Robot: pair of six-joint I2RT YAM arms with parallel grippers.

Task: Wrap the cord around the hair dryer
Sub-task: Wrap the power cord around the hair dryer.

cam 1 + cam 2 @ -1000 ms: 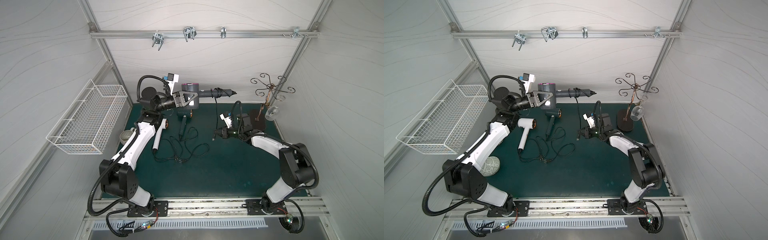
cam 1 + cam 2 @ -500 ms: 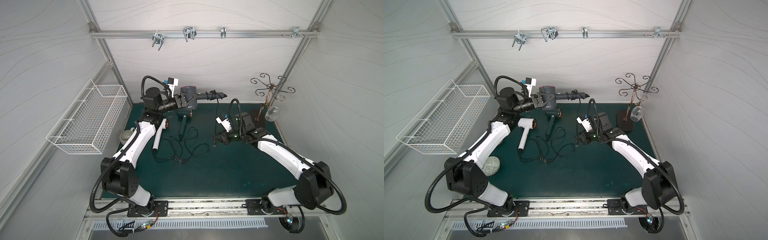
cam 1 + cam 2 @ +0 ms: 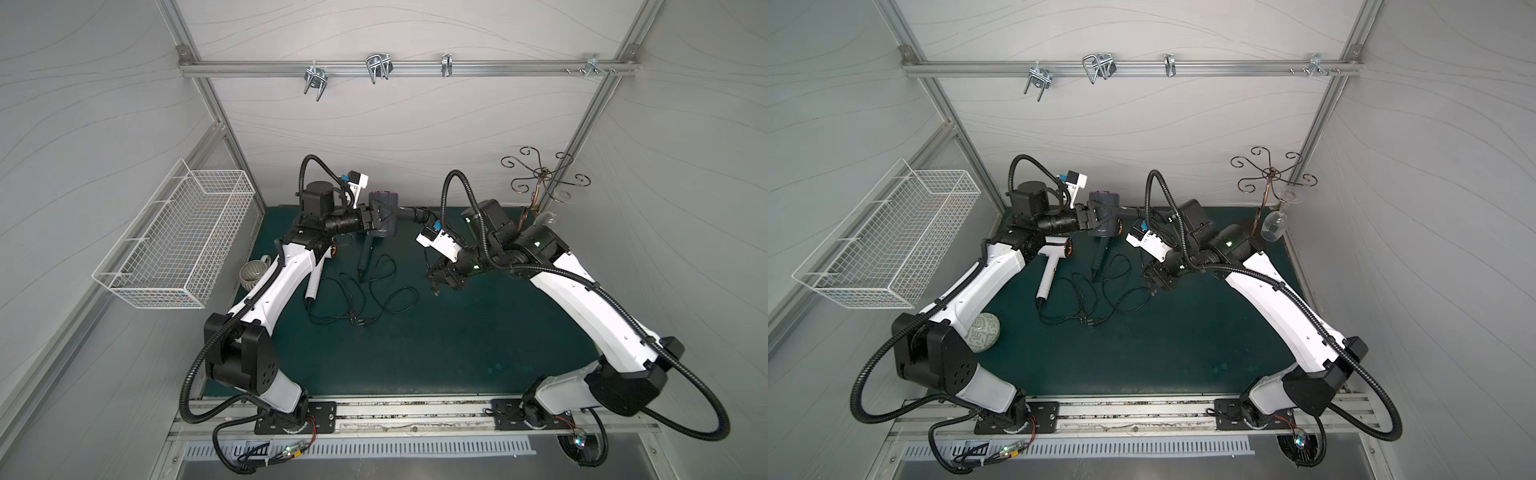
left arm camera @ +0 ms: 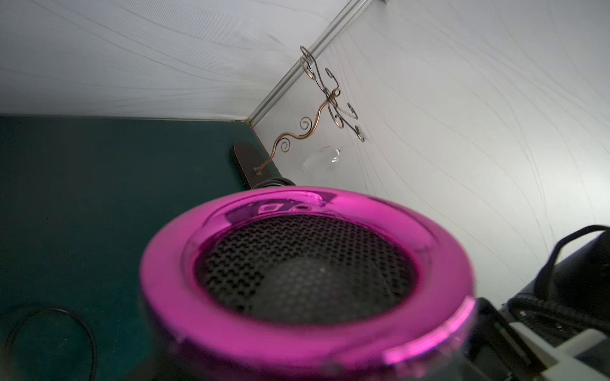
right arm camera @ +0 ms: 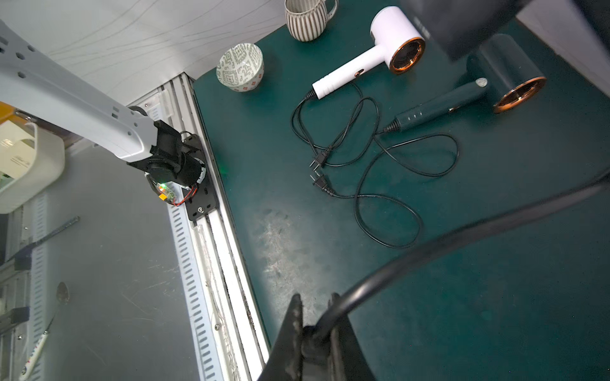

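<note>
A grey hair dryer point(image 3: 384, 218) point(image 3: 1105, 216) with a magenta rear ring point(image 4: 307, 333) hangs above the back of the green mat. My left gripper point(image 3: 371, 216) point(image 3: 1089, 218) is shut on its barrel; in the left wrist view the ring hides the jaws. The dryer's handle points towards the right arm. Its black cord point(image 5: 462, 234) runs from the handle down to my right gripper point(image 3: 436, 282) point(image 3: 1152, 286) point(image 5: 315, 298), which is shut on the cord near its end, just above the mat.
A white hair dryer point(image 3: 320, 270) point(image 5: 373, 56) and a dark green one point(image 3: 365, 257) point(image 5: 462, 95) lie on the mat with loose cords point(image 3: 365, 307). A mug point(image 3: 251, 274) and bowl point(image 3: 982, 336) sit left. Wire basket point(image 3: 174, 241) on left wall; glass stand point(image 3: 536, 187) back right.
The left arm has turned the grey dryer and lowered it a little, ring now facing up. The right arm has swung its elbow outwards, its gripper slightly nearer the front, still on the cord.
</note>
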